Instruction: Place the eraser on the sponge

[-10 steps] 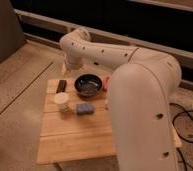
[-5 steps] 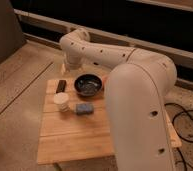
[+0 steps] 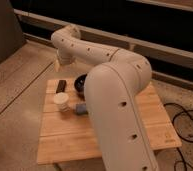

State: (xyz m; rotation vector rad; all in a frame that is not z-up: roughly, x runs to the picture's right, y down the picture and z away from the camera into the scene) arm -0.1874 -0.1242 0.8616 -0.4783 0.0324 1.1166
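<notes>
The eraser (image 3: 61, 85), a small dark block, lies on the left rear part of the wooden table (image 3: 65, 140). In front of it stands a white cup (image 3: 61, 102). The blue-grey sponge (image 3: 80, 108) lies just right of the cup, its right end touching the edge of my arm's outline. My white arm (image 3: 115, 95) fills the middle of the view, bending back to an elbow (image 3: 65, 41) above the table's far edge. My gripper shows at the upper left, above the table's far left edge.
A black bowl (image 3: 80, 83) sits behind the sponge, half covered by the arm. Black cables (image 3: 186, 122) lie on the floor to the right. A dark cabinet (image 3: 2, 30) stands at the far left, and a railing runs along the back.
The arm's bulk has shifted left across the table and now covers half of the bowl and the sponge's right end. Eraser, cup and sponge lie where they were.
</notes>
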